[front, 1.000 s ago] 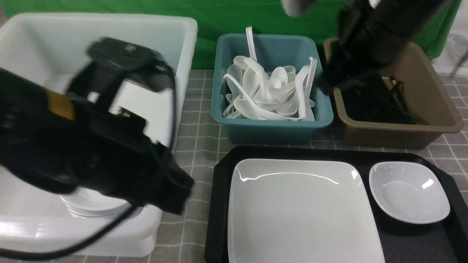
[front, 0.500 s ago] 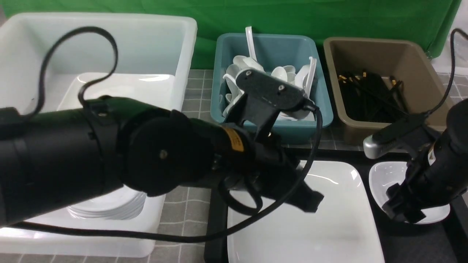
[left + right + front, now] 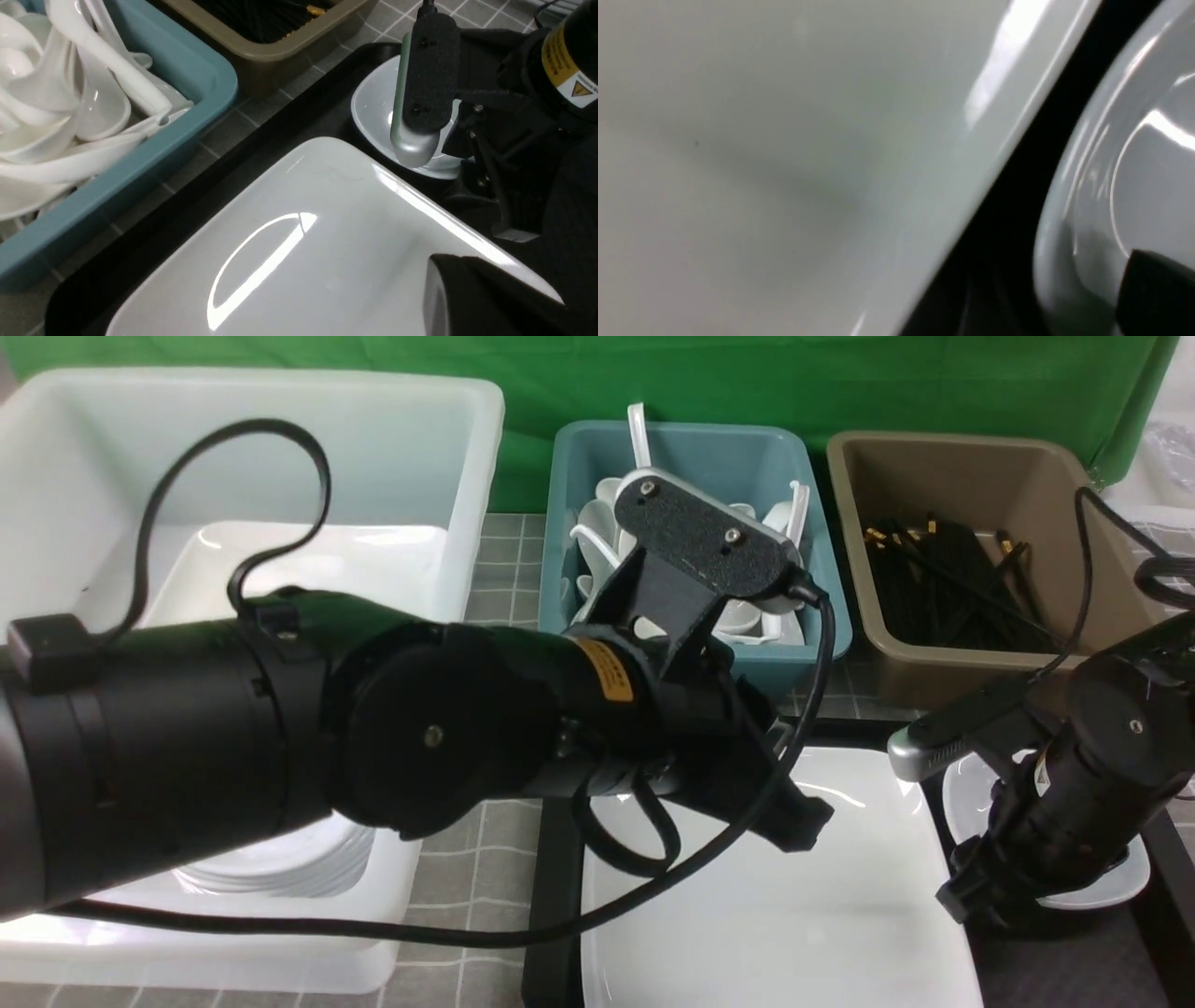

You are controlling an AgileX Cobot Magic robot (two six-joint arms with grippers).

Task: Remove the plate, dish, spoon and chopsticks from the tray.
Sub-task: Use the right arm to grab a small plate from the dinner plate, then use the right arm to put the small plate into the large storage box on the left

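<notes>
On the black tray you have the plate, white, glossy and flat, a square with rounded corners. Near it, also on the tray, is the dish, smaller, white and smooth, with a curved wall. The tray has a raised rim and a textured floor.

Your left claw is over the plate, and its fingers are together. Your right claw is at the dish, with one dark finger over the dish's rim; it is still apart, and closing on this rim.

Beyond the tray, the teal bin contains many white spoons, shiny, with oval bowls, in a loose pile. Beside it, the brown bin holds black chopsticks with gold bands. To your left, the big white tub holds a white plate lying flat and a stack of small dishes. The table has a grey cover with pale grid lines.
</notes>
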